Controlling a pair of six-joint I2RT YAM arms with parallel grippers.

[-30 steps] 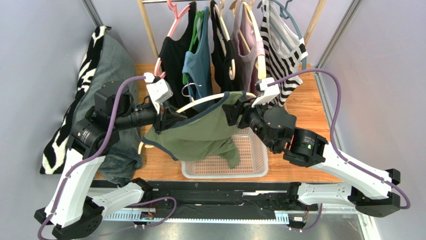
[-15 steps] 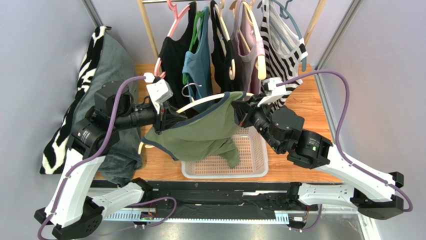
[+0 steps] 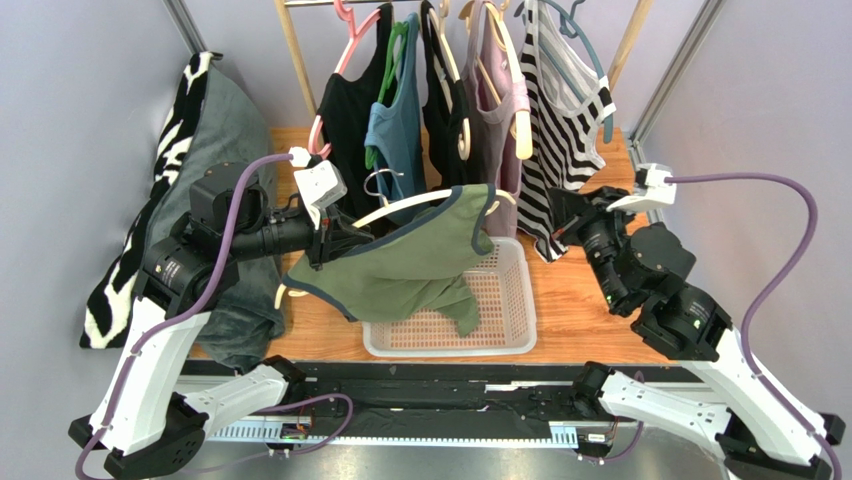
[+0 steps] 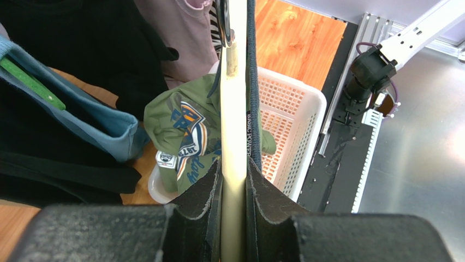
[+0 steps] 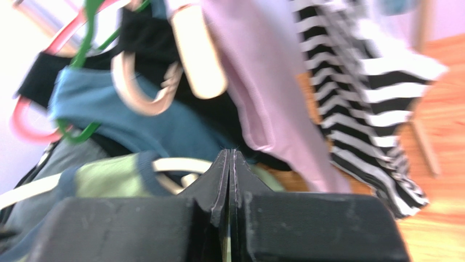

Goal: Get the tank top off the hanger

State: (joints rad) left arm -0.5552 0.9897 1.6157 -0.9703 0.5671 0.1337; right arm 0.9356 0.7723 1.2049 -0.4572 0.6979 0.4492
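Tank top (image 3: 400,270) still on hanger (image 3: 405,204); removal not done.
Top view: left gripper (image 3: 333,242) pinches the hanger's left end, top draped above basket (image 3: 522,300); right gripper (image 3: 556,212) well apart to the right. Left wrist: pads clamp the hanger bar, navy trim alongside. Right wrist: jaws pressed together, empty. To do: pull the top off.

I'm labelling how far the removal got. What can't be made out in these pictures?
Top view: the tank top drapes over the left gripper, hiding its grip.
Left wrist view: the hanger runs off the top edge.
Right wrist view: motion blur; whether the tank top has cleared the hanger's end is unclear.
Top view: the tank top covers part of the basket.
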